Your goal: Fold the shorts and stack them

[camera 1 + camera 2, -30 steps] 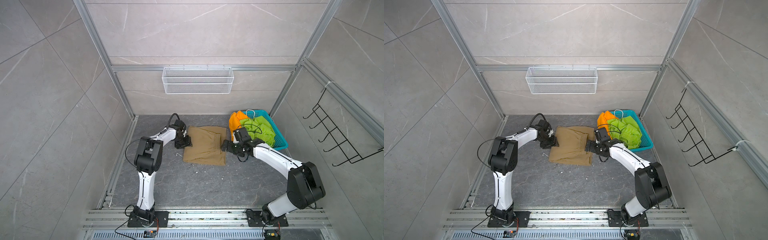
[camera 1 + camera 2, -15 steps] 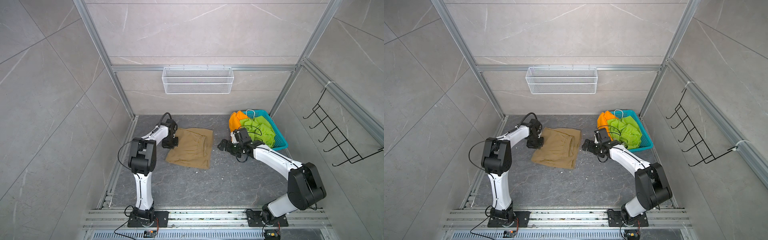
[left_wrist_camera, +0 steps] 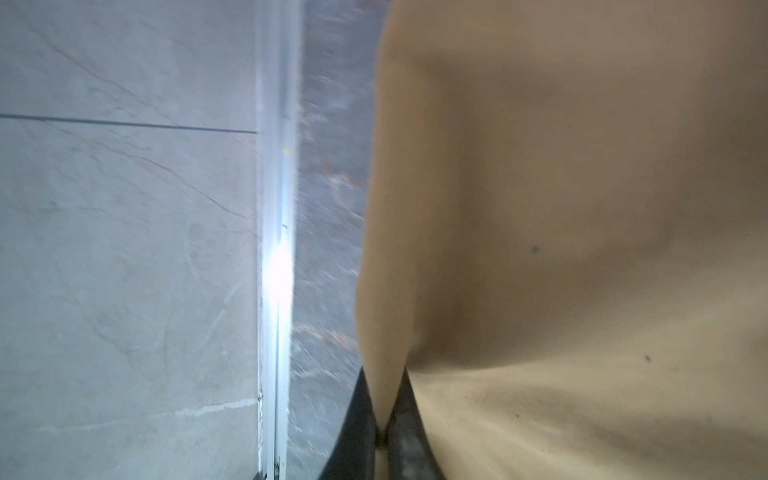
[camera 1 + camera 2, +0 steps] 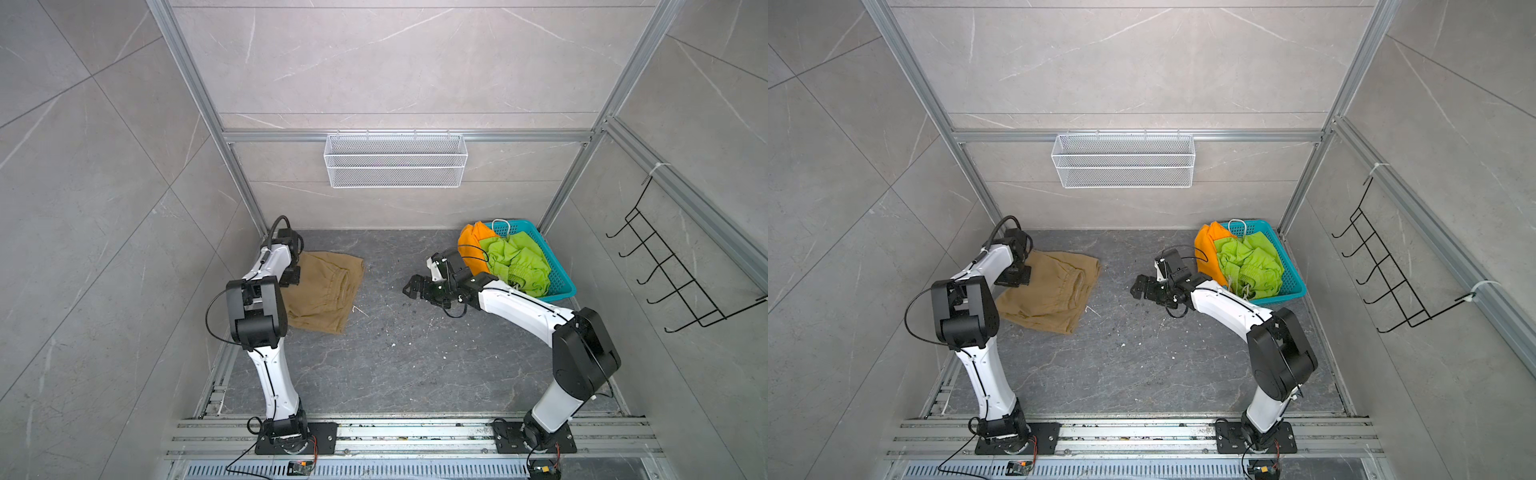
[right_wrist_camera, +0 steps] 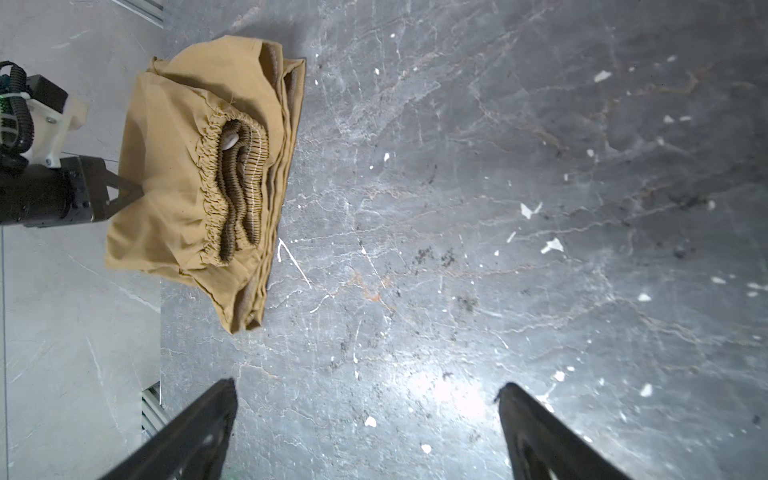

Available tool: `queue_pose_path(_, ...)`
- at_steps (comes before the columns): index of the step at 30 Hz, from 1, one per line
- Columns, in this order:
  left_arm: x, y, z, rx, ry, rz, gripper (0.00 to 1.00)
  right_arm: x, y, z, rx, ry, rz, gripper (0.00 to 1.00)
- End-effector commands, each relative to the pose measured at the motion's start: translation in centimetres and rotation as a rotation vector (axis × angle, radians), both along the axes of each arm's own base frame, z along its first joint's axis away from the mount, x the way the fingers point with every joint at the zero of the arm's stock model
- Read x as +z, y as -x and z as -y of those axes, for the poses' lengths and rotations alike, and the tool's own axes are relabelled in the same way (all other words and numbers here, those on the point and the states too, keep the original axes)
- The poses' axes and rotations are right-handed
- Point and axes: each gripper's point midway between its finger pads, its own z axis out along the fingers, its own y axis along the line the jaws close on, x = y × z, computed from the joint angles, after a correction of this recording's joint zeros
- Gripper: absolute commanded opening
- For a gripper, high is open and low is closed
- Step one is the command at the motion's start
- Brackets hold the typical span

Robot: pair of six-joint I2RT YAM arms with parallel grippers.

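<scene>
By the side wall (image 3: 124,249), left fingers (image 3: 359,419) pinch an edge of khaki shorts (image 4: 328,291).

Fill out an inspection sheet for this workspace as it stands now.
Surface: dark grey stone-look tabletop, mostly bare.
Job's things: folded khaki tan fabric shorts lie at the left. Lime green fabric shorts and bright orange fabric shorts sit bunched in the teal perforated plastic basket.
Clutter: small white flecks scattered on the surface.
Grippers: left gripper shut on the khaki shorts' edge. Right gripper open over bare surface, holding nothing.
Cables: black cable loop on the left arm. Another arcs in front of the orange shorts.
Surroundings: white wire mesh basket on the back wall. Black wire hook rack on the right wall.
</scene>
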Motion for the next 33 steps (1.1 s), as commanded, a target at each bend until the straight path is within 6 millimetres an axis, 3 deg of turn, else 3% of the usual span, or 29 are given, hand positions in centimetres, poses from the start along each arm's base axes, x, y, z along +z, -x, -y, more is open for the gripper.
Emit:
queue_pose_path(1, -0.2, -0.9, -2.1, 0.051, 0.019, 0.012, 0.0, -0.4, -0.2, 0.0, 0.004, 0.026, -0.023, 1.0)
queue_pose_path(10, -1.9, -1.0, -5.1, 0.201, 0.105, 0.039, 0.0, -1.1, -1.9, -0.6, 0.022, 0.063, -0.033, 1.0)
queue_pose_path(19, -2.5, -1.3, -5.4, 0.217, 0.146, 0.019, 0.02, -0.4, -3.2, -0.6, 0.019, 0.072, -0.025, 1.0)
queue_pose_path(23, -0.3, -1.8, -4.7, 0.218, 0.192, 0.066, 0.54, 2.4, -4.0, 1.3, 0.001, 0.089, 0.023, 1.0)
queue_pose_path(24, 0.6, -2.0, -4.3, 0.217, 0.213, 0.096, 0.93, 3.3, -4.3, 2.2, -0.013, 0.096, 0.042, 1.0)
queue_pose_path(25, 1.4, -2.1, -4.0, 0.215, 0.233, 0.12, 1.0, 4.1, -4.5, 3.0, -0.027, 0.102, 0.055, 1.0)
queue_pose_path(28, 4.4, -2.8, -1.7, 0.187, 0.329, 0.215, 1.0, 6.7, -4.9, 7.0, -0.093, 0.147, 0.097, 1.0)
queue_pose_path(31, 7.4, -3.6, 2.5, 0.093, 0.39, 0.297, 1.0, 8.5, -4.9, 12.0, -0.176, 0.221, 0.127, 1.0)
queue_pose_path(33, 9.7, -4.3, 6.9, -0.027, 0.395, 0.343, 1.0, 9.0, -4.9, 15.7, -0.248, 0.253, 0.124, 1.0)
